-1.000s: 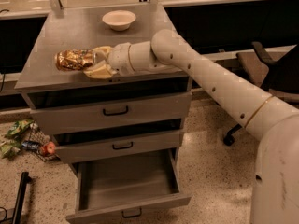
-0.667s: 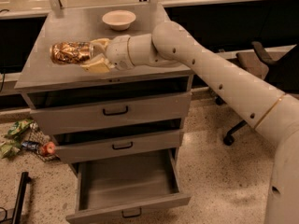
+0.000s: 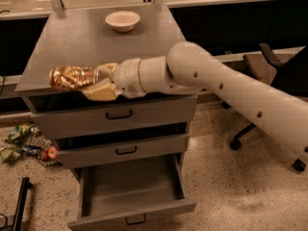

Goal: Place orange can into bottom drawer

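Note:
The orange can point(image 3: 72, 77) is a shiny golden-orange cylinder lying sideways in my gripper point(image 3: 95, 83), at the front left edge of the grey cabinet top point(image 3: 91, 32). The cream fingers point(image 3: 102, 91) are shut on the can's right end. The white arm reaches in from the right across the cabinet's front. The bottom drawer point(image 3: 130, 189) is pulled open below, and its inside is empty with a small black handle on its front. The can is held level with the cabinet top, well above the open drawer and to its left.
A cream round bowl point(image 3: 122, 20) sits at the back of the cabinet top. Two shallower drawers point(image 3: 118, 114) above the open one are slightly ajar. Litter and a red object point(image 3: 48, 153) lie on the floor at left. A black office chair point(image 3: 274, 66) stands at right.
The arm has moved the can forward toward the cabinet's front left edge, after a brief shift back. The bottom drawer stays open.

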You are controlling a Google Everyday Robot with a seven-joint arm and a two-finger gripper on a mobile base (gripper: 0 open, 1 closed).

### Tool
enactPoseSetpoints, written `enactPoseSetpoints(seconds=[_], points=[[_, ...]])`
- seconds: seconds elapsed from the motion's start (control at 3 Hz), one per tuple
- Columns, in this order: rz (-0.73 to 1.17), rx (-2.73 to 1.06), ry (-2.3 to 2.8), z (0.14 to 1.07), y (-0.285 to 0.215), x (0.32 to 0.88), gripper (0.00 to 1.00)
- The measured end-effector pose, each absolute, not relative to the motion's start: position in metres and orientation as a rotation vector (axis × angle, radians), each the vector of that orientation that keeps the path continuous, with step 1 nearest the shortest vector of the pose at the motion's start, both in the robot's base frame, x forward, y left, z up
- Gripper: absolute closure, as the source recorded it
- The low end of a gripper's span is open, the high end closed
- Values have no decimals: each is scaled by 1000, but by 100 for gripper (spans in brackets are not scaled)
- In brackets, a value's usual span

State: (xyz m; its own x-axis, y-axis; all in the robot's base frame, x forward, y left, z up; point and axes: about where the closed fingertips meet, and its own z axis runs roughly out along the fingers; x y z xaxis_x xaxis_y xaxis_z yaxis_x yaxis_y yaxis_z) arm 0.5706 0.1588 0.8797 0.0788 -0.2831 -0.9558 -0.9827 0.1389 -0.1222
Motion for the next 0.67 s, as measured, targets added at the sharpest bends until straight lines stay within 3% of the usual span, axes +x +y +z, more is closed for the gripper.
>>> enactPoseSetpoints(seconds=[0.67], points=[[1008, -1408, 1615, 754, 131, 484, 100]])
